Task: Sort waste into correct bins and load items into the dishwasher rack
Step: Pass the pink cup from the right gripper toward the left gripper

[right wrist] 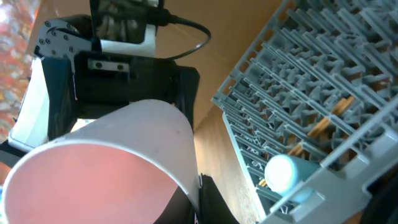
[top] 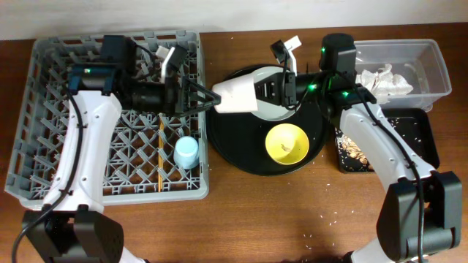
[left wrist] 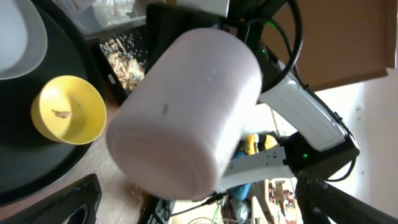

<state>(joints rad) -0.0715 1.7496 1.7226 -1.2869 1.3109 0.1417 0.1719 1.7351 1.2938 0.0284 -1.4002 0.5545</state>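
A brown wooden tabletop (top: 292,219) is seen across the overhead frame, evenly lit and bordered along the top edge by an off-white surface (top: 241,13).

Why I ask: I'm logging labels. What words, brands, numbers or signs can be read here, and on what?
None can be read: the pink cup, yellow bowl, blue cup, rack and clear tub show no print.
Background clutter in the left wrist view is too blurred.
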